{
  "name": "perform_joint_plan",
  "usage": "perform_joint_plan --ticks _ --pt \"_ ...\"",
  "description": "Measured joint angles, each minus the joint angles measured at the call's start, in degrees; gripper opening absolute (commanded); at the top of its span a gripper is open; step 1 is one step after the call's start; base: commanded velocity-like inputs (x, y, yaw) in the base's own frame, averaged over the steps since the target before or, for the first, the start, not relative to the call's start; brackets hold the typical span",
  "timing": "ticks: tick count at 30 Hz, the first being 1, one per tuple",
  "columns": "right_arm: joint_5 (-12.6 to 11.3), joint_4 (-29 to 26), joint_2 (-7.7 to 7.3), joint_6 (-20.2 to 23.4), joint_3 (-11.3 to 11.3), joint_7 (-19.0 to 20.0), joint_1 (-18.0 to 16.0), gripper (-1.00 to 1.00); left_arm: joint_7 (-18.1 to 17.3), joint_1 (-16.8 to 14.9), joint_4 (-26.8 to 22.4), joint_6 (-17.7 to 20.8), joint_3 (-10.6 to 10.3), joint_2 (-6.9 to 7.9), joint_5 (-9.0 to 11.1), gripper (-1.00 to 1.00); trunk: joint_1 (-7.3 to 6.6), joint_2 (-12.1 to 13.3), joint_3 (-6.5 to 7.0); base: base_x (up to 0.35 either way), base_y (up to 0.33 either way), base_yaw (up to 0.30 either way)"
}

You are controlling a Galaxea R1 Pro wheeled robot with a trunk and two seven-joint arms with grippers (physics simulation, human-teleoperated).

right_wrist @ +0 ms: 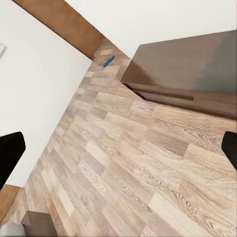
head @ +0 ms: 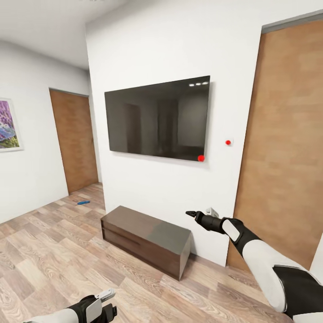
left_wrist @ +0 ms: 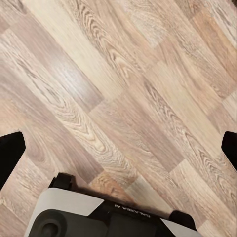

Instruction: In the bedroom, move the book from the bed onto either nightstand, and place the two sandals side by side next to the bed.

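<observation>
Right gripper [head: 194, 214]: raised toward the white wall, jaws apart, empty. Left gripper [head: 107, 304]: low over the wood-plank floor [head: 58, 251], jaws apart, empty. Thin blue object [head: 83, 202]: on the floor near the far wooden door [head: 74, 139], beyond the dark wood bench [head: 148, 233] under the television [head: 158, 117].

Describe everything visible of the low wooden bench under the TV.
The bench is a low, long box of dark brown wood with a smooth, slightly glossy top that catches greyish light toward its right end. A thin horizontal groove runs along its front face. It stands on the plank floor, back against the white wall, below the TV. Nothing rests on it; neither gripper touches it.
</observation>
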Motion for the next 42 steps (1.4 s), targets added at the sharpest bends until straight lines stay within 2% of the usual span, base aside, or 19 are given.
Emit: perform_joint_plan --ticks 6,11,17,24,31,40,42 --pt "0.0 2.3 0.11 -0.1 1.0 0.0 0.1 1.0 0.0 0.0 0.0 0.0 0.0 0.0 0.0 1.0 0.02 0.0 0.39 0.088 0.0 0.223" --pt "0.2 3.9 0.29 -1.2 3.8 0.0 0.3 1.0 0.0 0.0 0.0 0.0 0.0 0.0 0.0 1.0 0.02 0.0 0.71 0.021 0.0 0.223" --pt "0.5 9.0 0.39 -6.6 8.9 0.0 0.4 1.0 0.0 0.0 0.0 0.0 0.0 0.0 0.0 1.0 0.03 0.0 1.09 0.006 0.0 0.222" --pt "0.5 14.1 0.4 -10.8 10.9 -0.1 0.6 1.0 0.0 0.0 0.0 0.0 0.0 0.0 0.0 1.0 0.03 0.0 1.55 0.001 0.0 0.221" --pt "0.5 15.1 0.39 -11.5 11.7 -0.2 3.4 1.0 0.0 0.0 0.0 0.0 0.0 -0.03 0.0 1.0 0.02 0.0 2.0 0.0 0.0 0.221" --pt "0.4 15.4 -0.1 -13.9 16.9 -0.2 7.4 1.0 0.0 -0.1 0.0 -0.4 0.0 -0.34 0.0 1.0 0.02 0.0 2.46 0.0 0.0 0.166" --pt "0.4 15.4 -0.23 -14.5 17.5 -0.2 8.3 1.0 0.0 -0.1 0.0 -1.1 0.0 -0.38 0.0 1.0 0.03 0.0 2.49 0.0 0.0 0.047"
